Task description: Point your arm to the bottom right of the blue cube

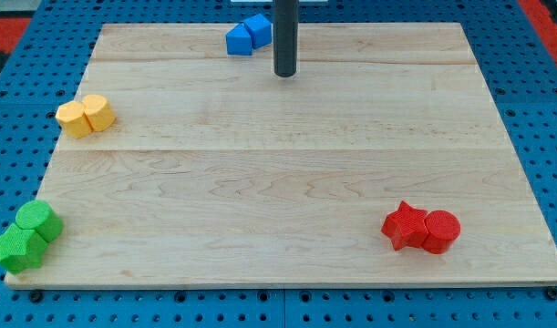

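Observation:
Two blue blocks [247,35] sit touching at the view's top edge of the wooden board [287,182]; one looks like a cube, the other is just left of it, in full view. My tip [285,74] stands on the board just right of and below the blue blocks, a short gap away from them.
Two yellow blocks [87,115] sit together at the view's left. Two green blocks [26,237] sit at the bottom left corner. A red star-shaped block [404,225] and a red cylinder [441,230] touch at the bottom right. A blue pegboard [533,109] surrounds the board.

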You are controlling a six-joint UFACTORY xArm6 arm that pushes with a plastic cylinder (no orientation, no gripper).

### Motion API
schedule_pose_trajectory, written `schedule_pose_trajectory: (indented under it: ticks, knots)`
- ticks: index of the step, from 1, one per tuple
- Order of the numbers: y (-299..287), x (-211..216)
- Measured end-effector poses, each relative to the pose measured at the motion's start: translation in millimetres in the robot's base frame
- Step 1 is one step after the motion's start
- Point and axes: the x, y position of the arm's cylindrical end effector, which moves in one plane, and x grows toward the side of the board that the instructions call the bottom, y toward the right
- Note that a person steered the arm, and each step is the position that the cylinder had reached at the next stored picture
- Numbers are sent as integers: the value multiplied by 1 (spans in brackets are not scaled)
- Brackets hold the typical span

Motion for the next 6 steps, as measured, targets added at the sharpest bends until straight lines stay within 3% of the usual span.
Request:
schedule_pose_trajectory:
  ticks: [6]
  knots:
    - [-1, 5]
